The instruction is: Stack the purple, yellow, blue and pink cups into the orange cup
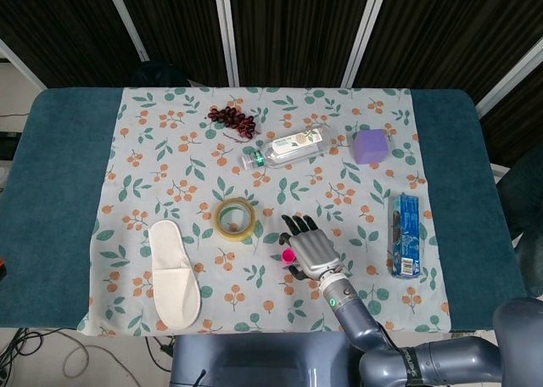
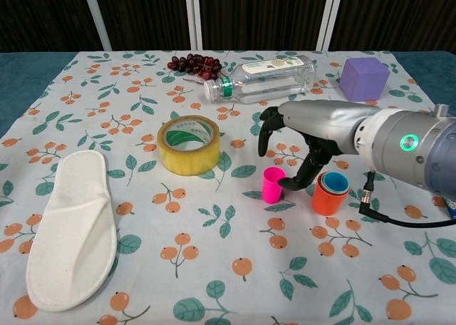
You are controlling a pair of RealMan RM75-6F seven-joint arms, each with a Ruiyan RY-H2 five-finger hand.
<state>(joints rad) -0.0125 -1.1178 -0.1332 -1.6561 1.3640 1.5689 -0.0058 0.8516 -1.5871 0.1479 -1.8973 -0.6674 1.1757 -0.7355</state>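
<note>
The pink cup (image 2: 273, 184) stands upright on the flowered cloth; in the head view nearly its whole rim (image 1: 287, 255) shows beside my hand. Just right of it stands the orange cup (image 2: 328, 200) with the blue cup (image 2: 335, 182) nested on top inside it; other rims show faintly between them. My right hand (image 2: 317, 122) arches over the pink cup, fingers (image 2: 266, 131) hanging apart above its far left side and the thumb low at its right side, not closed on it. In the head view the hand (image 1: 310, 249) hides the orange cup. The left hand is out of sight.
A yellow tape roll (image 2: 189, 145) lies left of the pink cup, and a white slipper (image 2: 71, 229) at front left. At the back lie a water bottle (image 2: 263, 79), grapes (image 2: 196, 63) and a purple cube (image 2: 364, 78). A blue box (image 1: 405, 234) sits at the right.
</note>
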